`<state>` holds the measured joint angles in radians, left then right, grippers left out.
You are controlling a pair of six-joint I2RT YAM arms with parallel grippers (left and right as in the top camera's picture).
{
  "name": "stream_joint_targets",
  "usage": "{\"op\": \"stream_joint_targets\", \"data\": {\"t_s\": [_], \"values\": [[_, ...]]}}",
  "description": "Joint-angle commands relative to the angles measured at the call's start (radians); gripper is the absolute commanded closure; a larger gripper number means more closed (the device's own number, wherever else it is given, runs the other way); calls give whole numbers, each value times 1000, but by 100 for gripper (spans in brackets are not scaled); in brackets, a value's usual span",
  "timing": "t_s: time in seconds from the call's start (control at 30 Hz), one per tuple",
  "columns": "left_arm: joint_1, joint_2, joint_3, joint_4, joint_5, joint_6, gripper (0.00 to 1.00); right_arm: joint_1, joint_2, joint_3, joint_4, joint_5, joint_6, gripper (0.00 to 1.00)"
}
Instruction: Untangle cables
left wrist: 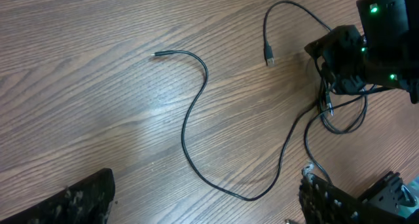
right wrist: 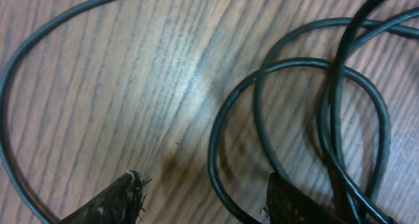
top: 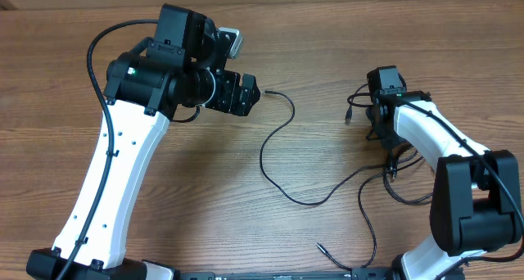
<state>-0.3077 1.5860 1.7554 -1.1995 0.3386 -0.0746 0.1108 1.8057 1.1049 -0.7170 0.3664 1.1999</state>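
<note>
Thin black cables lie on the wooden table. One long strand (top: pixel 274 141) runs from a small plug near my left gripper (top: pixel 254 92), sags toward the front and rises into a tangle of loops (top: pixel 395 167) under my right gripper (top: pixel 381 137). A silver-tipped plug (left wrist: pixel 269 59) lies just left of that gripper. My left gripper (left wrist: pixel 206 207) hovers open above the long strand (left wrist: pixel 190 112) and holds nothing. Low over the loops (right wrist: pixel 327 99), my right gripper (right wrist: pixel 204 199) is open, with one strand (right wrist: pixel 216 165) passing between its fingers without being pinched.
Another cable end (top: pixel 321 248) lies near the table's front edge, between the two arm bases. The right arm (top: pixel 434 137) stands over part of the tangle and hides it from above. Bare wood (top: pixel 327 42) spreads across the back.
</note>
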Motion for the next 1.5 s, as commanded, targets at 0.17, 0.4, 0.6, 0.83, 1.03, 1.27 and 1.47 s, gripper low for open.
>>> {"op": "stream_joint_targets", "data": {"t_s": [0.17, 0.4, 0.6, 0.83, 1.03, 1.27, 1.47], "values": [[0, 0, 13, -5, -6, 16, 11, -6, 5, -5, 40, 13, -55, 42], [0, 0, 13, -5, -6, 16, 11, -6, 26, -5, 59, 8, -57, 42], [0, 0, 13, -6, -6, 16, 11, -6, 70, -5, 62, 3, -57, 41], [0, 0, 13, -8, -6, 16, 11, -6, 80, 2, 61, -85, -139, 96], [0, 0, 13, -3, -6, 16, 11, -6, 4, 122, 57, -251, -325, 96], [0, 2, 13, 0, -6, 16, 11, -6, -151, 456, -63, -343, -517, 96], [0, 21, 13, 4, -6, 16, 10, -5, -236, 784, -248, -343, -655, 96]]}}
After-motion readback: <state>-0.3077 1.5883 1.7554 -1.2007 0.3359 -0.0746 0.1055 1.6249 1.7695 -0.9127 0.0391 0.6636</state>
